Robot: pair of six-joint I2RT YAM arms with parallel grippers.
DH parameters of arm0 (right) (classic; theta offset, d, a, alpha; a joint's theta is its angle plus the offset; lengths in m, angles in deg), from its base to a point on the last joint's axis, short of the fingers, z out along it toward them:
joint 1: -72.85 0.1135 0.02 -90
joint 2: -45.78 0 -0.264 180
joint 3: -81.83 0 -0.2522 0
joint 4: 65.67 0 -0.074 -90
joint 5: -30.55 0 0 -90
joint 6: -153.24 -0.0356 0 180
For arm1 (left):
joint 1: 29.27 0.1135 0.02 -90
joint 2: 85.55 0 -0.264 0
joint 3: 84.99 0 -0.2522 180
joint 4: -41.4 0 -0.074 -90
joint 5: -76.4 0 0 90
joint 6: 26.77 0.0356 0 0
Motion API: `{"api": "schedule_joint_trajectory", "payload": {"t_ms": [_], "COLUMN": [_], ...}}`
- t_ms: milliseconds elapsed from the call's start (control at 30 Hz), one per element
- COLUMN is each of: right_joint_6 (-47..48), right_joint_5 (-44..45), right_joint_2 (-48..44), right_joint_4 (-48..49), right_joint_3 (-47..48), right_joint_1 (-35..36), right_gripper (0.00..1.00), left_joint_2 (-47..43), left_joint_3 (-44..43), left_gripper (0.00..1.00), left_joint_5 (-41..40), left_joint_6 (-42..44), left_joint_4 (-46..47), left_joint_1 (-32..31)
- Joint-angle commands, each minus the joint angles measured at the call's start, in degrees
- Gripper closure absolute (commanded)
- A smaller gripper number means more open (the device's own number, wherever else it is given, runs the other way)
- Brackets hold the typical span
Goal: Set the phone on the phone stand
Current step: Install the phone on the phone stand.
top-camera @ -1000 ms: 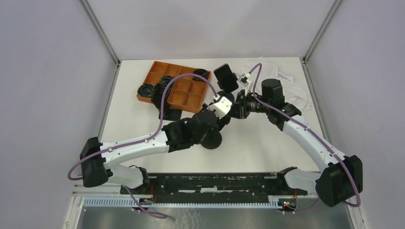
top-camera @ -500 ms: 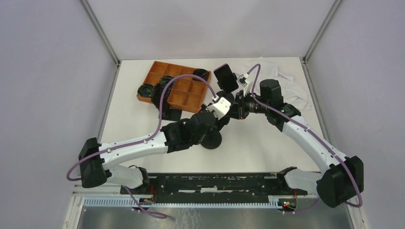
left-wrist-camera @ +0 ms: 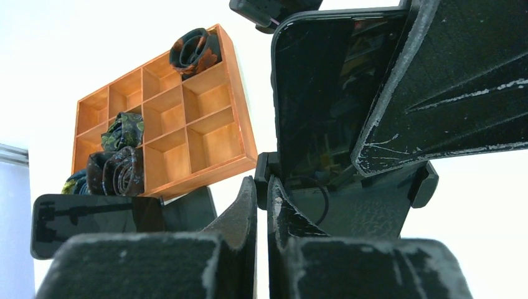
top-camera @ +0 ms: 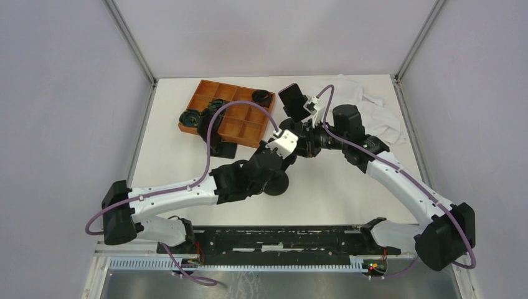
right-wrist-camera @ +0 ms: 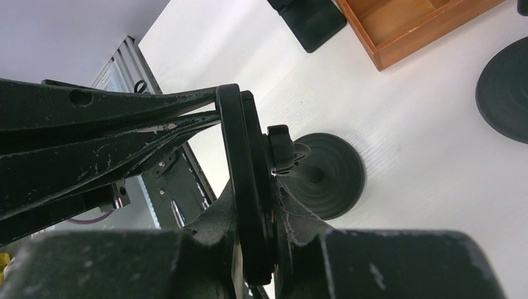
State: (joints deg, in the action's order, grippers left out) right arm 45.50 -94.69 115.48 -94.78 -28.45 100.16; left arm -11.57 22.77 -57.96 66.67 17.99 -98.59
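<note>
We note phone (left-wrist-camera: 317, 93) pinched edgewise in right fingers (right-wrist-camera: 215, 227), lower edge seemingly in stand (left-wrist-camera: 361, 208) cradle. Left fingers (left-wrist-camera: 240, 212) pressed together on lip of stand cradle. Remaining: release, withdraw.

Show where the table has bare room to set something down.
Bare: near-left table below the orange tray; the stretch between the stand base and the right arm. Crowded: around the phone and white cloth.

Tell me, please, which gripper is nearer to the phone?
Right. The right gripper is shut on the phone, one finger on each face. The left gripper is shut on the lip of the stand's holder, just below the phone.
</note>
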Motion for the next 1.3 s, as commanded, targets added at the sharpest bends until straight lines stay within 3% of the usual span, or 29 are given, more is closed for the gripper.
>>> {"api": "schedule_joint_trajectory", "payload": {"t_ms": [0,533,933,1000,1067,1267], "right_joint_6": [2.5,0.9,0.5,0.6,0.6,0.8], "right_joint_5": [38.9,41.8,43.3,43.4,43.3,43.8], "right_joint_2": [3.4,2.1,1.3,1.4,1.6,2.0], "right_joint_4": [2.5,3.0,2.4,2.6,2.9,3.2], "right_joint_3": [-0.6,-2.5,-2.2,-2.5,-2.6,-2.3], "right_joint_1": [-4.3,-4.4,-3.8,-3.7,-3.8,-3.7], "right_gripper": [1.0,1.0,1.0,1.0,1.0,1.0], "left_joint_2": [-4.7,-12.7,-13.9,-13.9,-13.7,-12.1], "left_joint_3": [-2.0,1.1,1.2,0.9,0.4,-1.8], "left_gripper": [0.98,0.98,0.98,0.97,0.89,0.88], "left_joint_5": [-0.3,6.4,8.0,8.1,7.4,7.1], "left_joint_6": [-3.0,-1.6,-2.4,-2.7,-3.2,-5.5], "left_joint_4": [5.7,8.2,8.5,8.4,7.7,4.6], "left_joint_1": [-7.1,-7.2,-7.2,-7.2,-7.2,-7.5]}}
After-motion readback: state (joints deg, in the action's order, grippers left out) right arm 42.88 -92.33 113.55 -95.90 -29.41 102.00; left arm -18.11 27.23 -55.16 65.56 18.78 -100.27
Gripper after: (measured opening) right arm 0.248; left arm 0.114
